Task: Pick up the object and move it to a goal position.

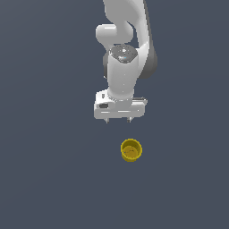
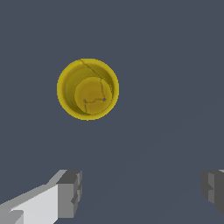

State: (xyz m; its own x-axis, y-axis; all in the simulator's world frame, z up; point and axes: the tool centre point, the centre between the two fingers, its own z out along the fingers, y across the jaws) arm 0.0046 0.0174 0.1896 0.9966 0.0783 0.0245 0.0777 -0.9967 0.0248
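The object is a small yellow cup (image 1: 131,150), round and hollow, standing upright with its opening up on the dark grey floor. In the exterior view it sits below my gripper (image 1: 118,120) and a little toward the exterior view's right. My gripper points down, is open and holds nothing; its two short fingertips (image 1: 107,120) show under the white hand. In the wrist view the cup (image 2: 88,89) is seen from above, apart from the gripper (image 2: 142,192), whose grey fingers (image 2: 70,193) stand wide apart with nothing between them.
The white arm (image 1: 123,53) rises behind the gripper to the top of the exterior view. The floor (image 1: 44,156) is a plain dark grey surface with no other objects in view.
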